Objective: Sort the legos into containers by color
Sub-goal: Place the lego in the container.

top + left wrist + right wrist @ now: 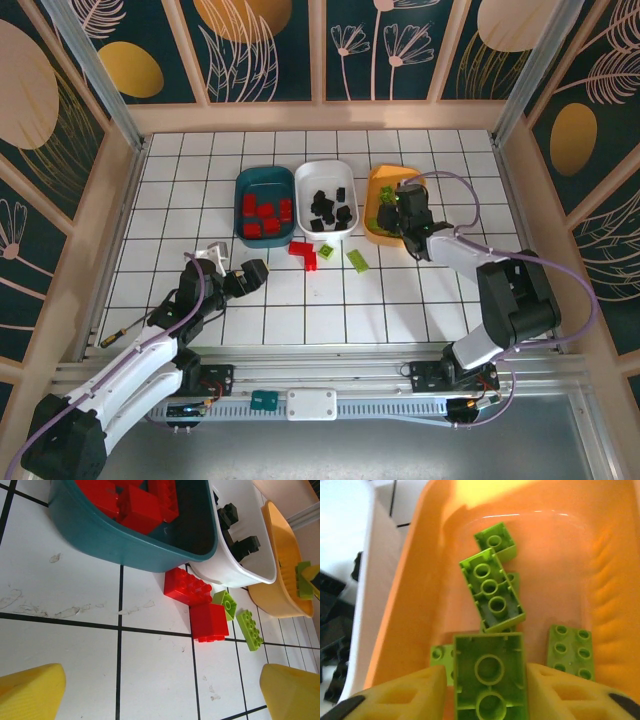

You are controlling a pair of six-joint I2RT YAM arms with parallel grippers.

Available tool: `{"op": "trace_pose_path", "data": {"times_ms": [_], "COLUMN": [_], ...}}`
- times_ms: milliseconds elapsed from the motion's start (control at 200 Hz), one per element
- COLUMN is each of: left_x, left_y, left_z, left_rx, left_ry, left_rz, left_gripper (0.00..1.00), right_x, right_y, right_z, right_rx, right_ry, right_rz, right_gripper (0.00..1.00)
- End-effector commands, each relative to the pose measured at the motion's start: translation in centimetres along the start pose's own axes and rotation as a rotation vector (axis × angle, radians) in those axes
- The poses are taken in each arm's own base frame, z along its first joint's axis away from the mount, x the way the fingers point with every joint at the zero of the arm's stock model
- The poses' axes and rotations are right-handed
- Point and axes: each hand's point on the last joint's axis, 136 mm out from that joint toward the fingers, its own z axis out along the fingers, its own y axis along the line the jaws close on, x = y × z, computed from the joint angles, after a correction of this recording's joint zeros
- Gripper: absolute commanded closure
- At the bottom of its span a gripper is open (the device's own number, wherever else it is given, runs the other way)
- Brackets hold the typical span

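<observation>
My right gripper (397,207) hangs over the orange tray (378,180) and is opening around a lime-green brick (490,675), underside up. Several green bricks (492,590) lie in that orange tray (560,550) below it. Red bricks (264,212) fill the teal tray (243,182), and black bricks (329,203) fill the white tray (325,167). Loose on the tiles lie two red bricks (187,586) (209,622) and two green ones (225,603) (250,629). My left gripper (162,695) is open, low over the tiles, short of them.
The three trays stand side by side at the back middle of the tiled table (300,310). Raised walls enclose it on three sides. A thin pen-like object (115,337) lies at the left edge. The loose bricks (303,252) sit just in front of the trays.
</observation>
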Motion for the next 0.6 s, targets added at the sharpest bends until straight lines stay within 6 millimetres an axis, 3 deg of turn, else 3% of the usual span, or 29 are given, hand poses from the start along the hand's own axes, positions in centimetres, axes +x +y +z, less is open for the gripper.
{"op": "trace_pose_path", "data": {"times_ms": [0,140,270,465,596], "left_x": [0.3,0.2,0.1,0.5,0.7], "left_y": [-0.3,-0.6,-0.5,-0.3,-0.3], "left_z": [0.0,0.0,0.1,0.3,0.6], "left_rx": [0.022,0.028,0.023,0.020,0.021], "left_ry": [0.012,0.013,0.014,0.027,0.041], "left_rz": [-0.004,-0.002,0.001,0.000,-0.001], "left_gripper": [0.02,0.01,0.02,0.02,0.01], "right_x": [-2.7,-3.8,-2.0,4.3,9.6], "right_y": [1.3,3.1,5.8,10.0,10.2], "right_z": [-0.6,-3.3,-6.1,-8.5,-7.7], "right_rx": [-0.048,-0.106,-0.173,-0.303,-0.305], "right_ry": [-0.064,-0.115,-0.132,-0.049,0.067], "right_rz": [-0.001,-0.010,-0.044,-0.134,-0.194], "right_gripper": [0.35,0.33,0.31,0.30,0.30]}}
